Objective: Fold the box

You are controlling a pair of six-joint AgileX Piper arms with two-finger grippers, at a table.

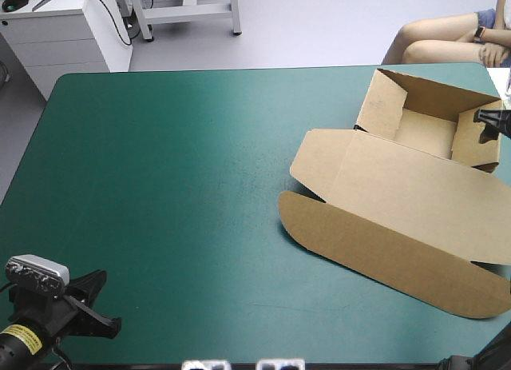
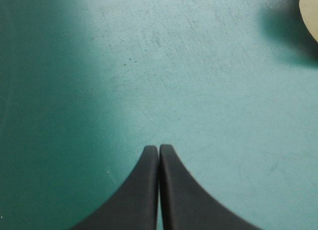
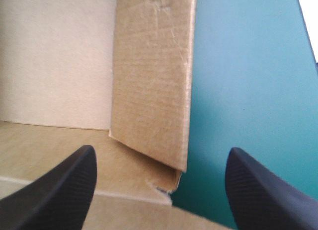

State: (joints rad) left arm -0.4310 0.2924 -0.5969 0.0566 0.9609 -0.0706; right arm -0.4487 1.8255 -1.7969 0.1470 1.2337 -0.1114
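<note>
At the table's (image 1: 160, 130) right side, only the high view gives the whole box (image 1: 415, 186): brown tray w/ walls raised, toward the far right corner, and the lid lying flat toward the near edge w/ rounded flaps at its ends. The right wrist view shows just one tray corner of the box (image 3: 149, 76): pale inner faces, one upright wall panel w/ a small tear at its lower corner, and teal-green cover (image 3: 248, 81) on the wall's other side. The left wrist view catches only a pale rounded scrap of the box (image 2: 310, 11), far ahead and off to one side.

Right gripper (image 1: 489, 118) is near the table's right edge, at the tray's wall on that side. In its own view the right gripper (image 3: 161, 151) has its black fingers spread wide, the wall panel's end ahead and between them, not pinched. Whether it touches the board: can't tell.

Left gripper (image 1: 100, 310) is at the table's near left corner, well apart from the box. In its own view the left gripper (image 2: 159, 149) has its fingers pressed tip to tip, nothing held, w/ bare teal-green cover (image 2: 198, 91) ahead.

The cover lies flat. Fine scratches and specks show in the left wrist view, w/ darker shade to one side.
</note>
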